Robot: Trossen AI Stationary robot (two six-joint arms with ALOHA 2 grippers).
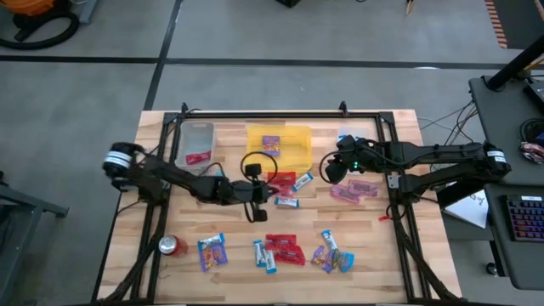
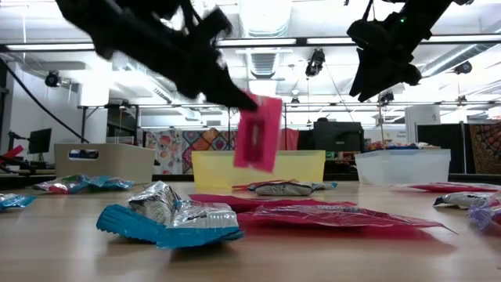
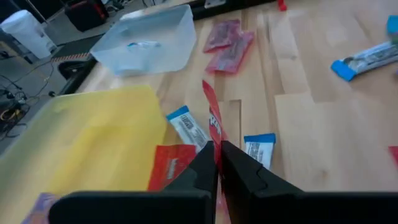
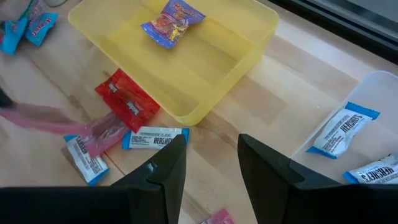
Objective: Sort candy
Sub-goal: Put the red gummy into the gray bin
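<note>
My left gripper (image 1: 262,197) hangs over the middle of the table, shut on a flat red candy packet (image 2: 258,135) that is lifted off the wood. Below it lie a red packet (image 3: 171,165) and two blue-and-white bars (image 3: 186,127) beside the yellow bin (image 1: 279,146). More candy (image 1: 280,251) lies in loose groups toward the near edge. My right gripper (image 4: 211,168) is open and holds nothing, hovering over the bare wood between the yellow bin's right end and the clear bin (image 4: 367,124). My left gripper pinches the red packet by its upper edge (image 2: 252,102) between its two fingers. The fingers slant down from the table's left side. Seen edge-on past the fingers (image 3: 214,134), the packet hangs tilted below them, clear of the table.
The yellow bin holds one purple packet (image 1: 270,144). A clear bin (image 1: 197,143) at the back left holds a red packet; the clear bin at the back right holds blue-and-white bars (image 4: 342,130). Pink packets (image 1: 353,191) lie at the right; a red soda can (image 1: 172,246) stands near left.
</note>
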